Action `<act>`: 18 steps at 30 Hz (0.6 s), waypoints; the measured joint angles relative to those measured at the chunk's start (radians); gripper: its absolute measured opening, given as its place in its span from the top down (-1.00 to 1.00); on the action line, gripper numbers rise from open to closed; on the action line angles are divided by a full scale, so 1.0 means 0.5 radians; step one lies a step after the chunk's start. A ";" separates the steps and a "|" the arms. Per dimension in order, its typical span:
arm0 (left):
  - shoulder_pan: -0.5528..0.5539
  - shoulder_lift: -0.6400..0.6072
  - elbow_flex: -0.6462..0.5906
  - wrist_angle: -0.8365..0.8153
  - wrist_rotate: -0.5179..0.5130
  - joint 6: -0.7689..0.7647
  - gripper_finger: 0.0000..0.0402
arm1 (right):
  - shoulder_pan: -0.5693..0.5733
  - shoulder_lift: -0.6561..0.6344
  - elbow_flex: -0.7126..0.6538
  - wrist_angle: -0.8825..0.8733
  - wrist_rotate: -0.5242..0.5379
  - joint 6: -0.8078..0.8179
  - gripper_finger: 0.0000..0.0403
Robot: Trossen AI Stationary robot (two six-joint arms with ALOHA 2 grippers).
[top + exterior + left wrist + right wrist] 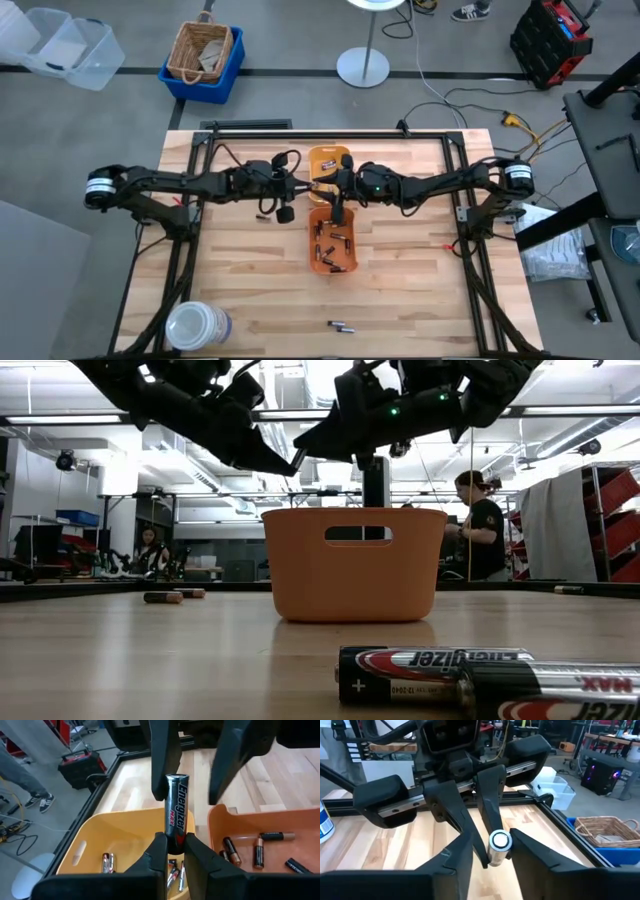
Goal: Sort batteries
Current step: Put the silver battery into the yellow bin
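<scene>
From above, the left gripper [305,188] and the right gripper [328,190] are meeting nose to nose over the wooden table [240,290], above where the yellow tray [328,153] is butting up against the orange tray [311,245]. A scatter of sorted batteries [330,245] is lying in the orange one, and a stray pair [340,326] is waiting near the table's front edge. At table height, that pair is filling the foreground and showing the words "Energizer" and "MAX", while both arms are hanging above the orange tray. From the left wrist, the left gripper's fingers are pinching the lower end of an upright held battery [176,815], which is reading "Energizer MAX" down its side. The right gripper's fingers are standing apart around its top, one touching it and the other clear. From the right wrist, the same battery is showing end-on between that gripper's spread fingers. This looks like a hand-over in mid-air, though its direction is not showing. To do it well, the spread fingers should be closing squarely on the free end, and the clamped pair should be letting go only once that grip is firm. A slip here could drop the battery into the wrong tray.
</scene>
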 joint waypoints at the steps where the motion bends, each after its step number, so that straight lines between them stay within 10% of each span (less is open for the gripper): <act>1: 0.000 0.000 0.000 -0.001 0.001 0.000 0.92 | 0.000 0.000 0.000 -0.002 0.003 -0.003 0.40; 11: -0.001 0.002 0.000 -0.008 0.008 -0.012 0.91 | -0.002 0.005 0.000 -0.015 0.011 -0.046 0.76; 18: 0.001 0.003 0.004 -0.050 -0.005 -0.140 0.47 | -0.009 0.005 -0.001 -0.038 -0.002 -0.038 0.76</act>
